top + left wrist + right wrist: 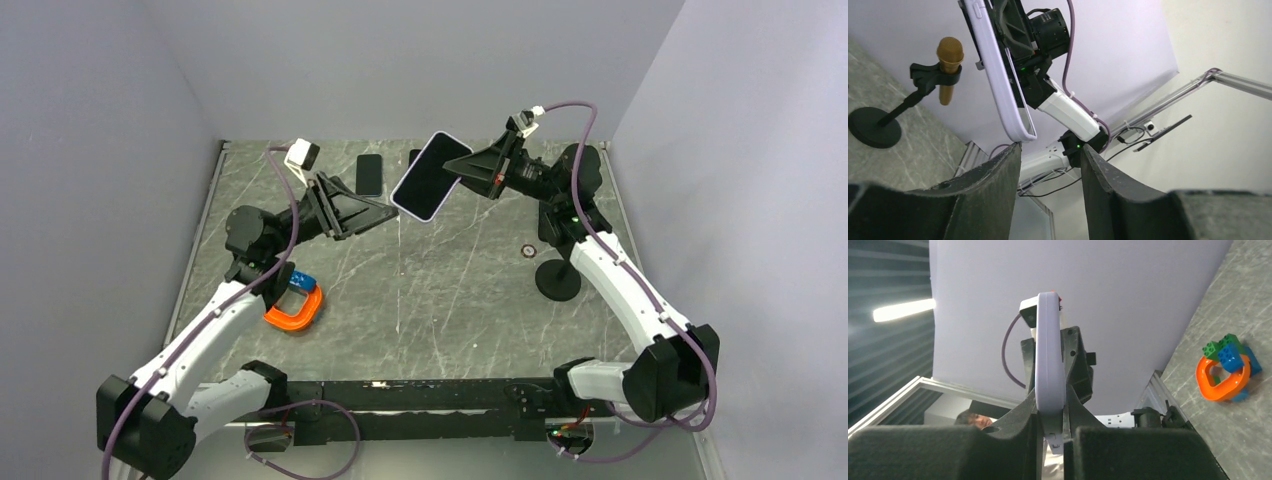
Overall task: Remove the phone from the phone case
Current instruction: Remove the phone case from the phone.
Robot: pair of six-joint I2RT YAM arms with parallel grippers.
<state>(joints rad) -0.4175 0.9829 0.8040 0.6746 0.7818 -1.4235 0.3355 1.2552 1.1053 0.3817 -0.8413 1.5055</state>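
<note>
The phone [430, 174], dark screen up, sits inside a lilac phone case [416, 211] and is held tilted in the air above the back of the table. My right gripper [470, 166] is shut on its right edge; in the right wrist view the case's lilac edge [1049, 360] stands pinched between the fingers [1050, 415]. My left gripper [391, 214] is open just below the case's lower left corner. In the left wrist view that corner [1020, 131] hangs right above the left fingertip [1013, 152], and nothing sits between the fingers [1050, 150].
A second dark phone [369, 174] lies flat on the table at the back. An orange ring with toy bricks [295, 305] sits beside the left arm. A microphone on a black round stand [557, 278] stands near the right arm.
</note>
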